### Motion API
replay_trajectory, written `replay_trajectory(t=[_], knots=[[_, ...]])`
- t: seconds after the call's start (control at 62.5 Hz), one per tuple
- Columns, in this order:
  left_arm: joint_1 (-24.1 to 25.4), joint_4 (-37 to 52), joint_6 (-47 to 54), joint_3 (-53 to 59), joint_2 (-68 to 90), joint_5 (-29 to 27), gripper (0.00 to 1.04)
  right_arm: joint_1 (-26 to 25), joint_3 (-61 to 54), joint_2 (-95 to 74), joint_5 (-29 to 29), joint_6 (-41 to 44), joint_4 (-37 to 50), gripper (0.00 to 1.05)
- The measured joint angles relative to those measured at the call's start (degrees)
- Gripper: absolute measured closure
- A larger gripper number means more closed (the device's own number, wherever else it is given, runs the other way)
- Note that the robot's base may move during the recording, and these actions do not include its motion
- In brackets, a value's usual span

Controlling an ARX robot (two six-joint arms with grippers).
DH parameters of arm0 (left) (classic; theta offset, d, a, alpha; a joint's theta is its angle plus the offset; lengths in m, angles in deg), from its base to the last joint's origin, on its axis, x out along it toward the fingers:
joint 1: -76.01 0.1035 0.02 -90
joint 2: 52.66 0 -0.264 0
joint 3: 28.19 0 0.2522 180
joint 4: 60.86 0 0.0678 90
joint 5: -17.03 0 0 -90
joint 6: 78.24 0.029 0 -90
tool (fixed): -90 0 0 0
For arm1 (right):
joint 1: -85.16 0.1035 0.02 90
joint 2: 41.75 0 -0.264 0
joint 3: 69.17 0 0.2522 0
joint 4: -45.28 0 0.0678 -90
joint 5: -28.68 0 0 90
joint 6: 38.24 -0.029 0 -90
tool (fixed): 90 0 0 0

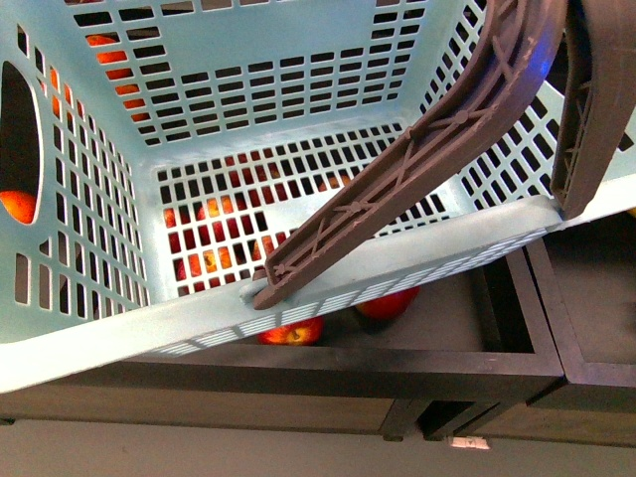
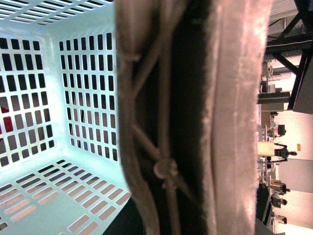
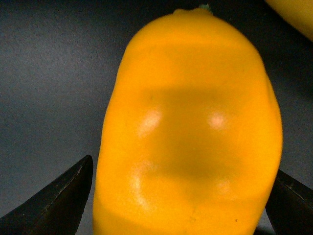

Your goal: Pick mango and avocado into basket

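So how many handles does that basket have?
2: one handle slants down onto the basket's near rim, the other handle stands at its right corner. I see no more.

counter is a dark frame split into compartments by dividers. the near compartment has a dark floor with one red-orange apple and a second apple beside it. more apples show through the basket slots. can't tell if the basket rests on the frame. right wrist view: mango lies on a dark grey surface, with another yellow fruit near it, apart.
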State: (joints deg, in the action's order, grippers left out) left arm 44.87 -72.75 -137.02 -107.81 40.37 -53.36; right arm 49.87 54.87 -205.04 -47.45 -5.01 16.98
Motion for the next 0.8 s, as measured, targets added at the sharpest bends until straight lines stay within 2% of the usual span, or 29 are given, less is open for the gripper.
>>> replay_trajectory(t=[0.096,0.16,0.288,0.528,0.8], knots=[[0.0,0.0,0.0,0.0,0.0,0.0,0.91,0.0,0.0,-0.1,-0.5,0.5,0.2,0.23],[0.0,0.0,0.0,0.0,0.0,0.0,0.91,0.0,0.0,-0.1,-0.6,0.7,0.5,0.37],[0.0,0.0,0.0,0.0,0.0,0.0,0.91,0.0,-0.2,-0.1,-0.4,0.3,1.1,0.46],[0.0,0.0,0.0,0.0,0.0,0.0,0.91,0.0,-4.1,2.5,2.3,-2.1,3.8,0.47],[0.0,0.0,0.0,0.0,0.0,0.0,0.91,-0.3,-17.6,16.0,10.1,-4.2,11.8,0.47]])
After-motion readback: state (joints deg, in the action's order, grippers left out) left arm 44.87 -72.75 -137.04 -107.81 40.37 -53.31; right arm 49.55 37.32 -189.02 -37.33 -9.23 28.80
